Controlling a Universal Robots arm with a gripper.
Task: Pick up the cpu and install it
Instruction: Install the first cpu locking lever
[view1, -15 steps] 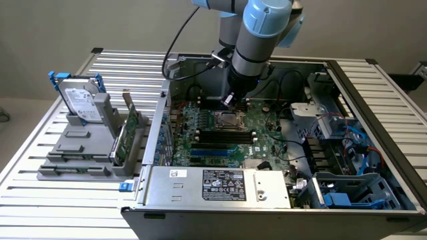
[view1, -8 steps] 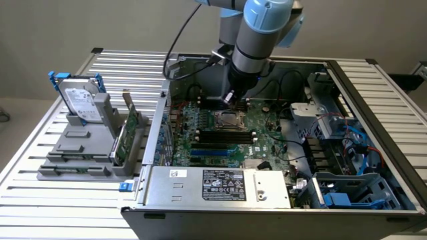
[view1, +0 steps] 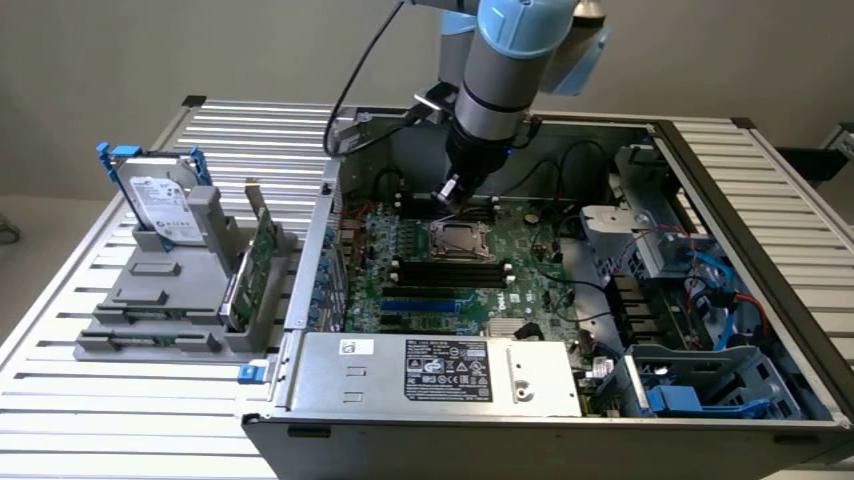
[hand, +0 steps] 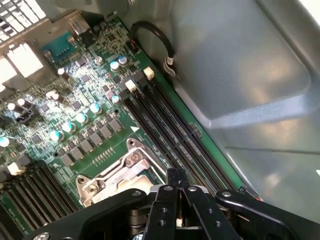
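Observation:
My gripper (view1: 451, 197) hangs inside the open computer case, just above the far edge of the square metal-framed socket (view1: 461, 240) on the green motherboard (view1: 534, 290). Its black fingers (hand: 167, 192) are pressed together with nothing visible between them. In the wrist view the gripper (hand: 176, 175) sits right over the socket's frame (hand: 107, 182). A pale silvery-beige flat surface, apparently the cpu (hand: 134, 180), lies inside that frame, partly hidden by the fingers. From the exterior view the socket's centre (view1: 459, 241) looks light grey.
Black memory slots (view1: 454, 272) lie beside the socket. A power supply (view1: 441, 370) fills the case's near side, with drive cages and cables (view1: 721, 290) at the exterior view's right. Outside the case, a grey fixture (view1: 160, 300) holds a hard drive (view1: 160, 205) and an upright card (view1: 254, 265).

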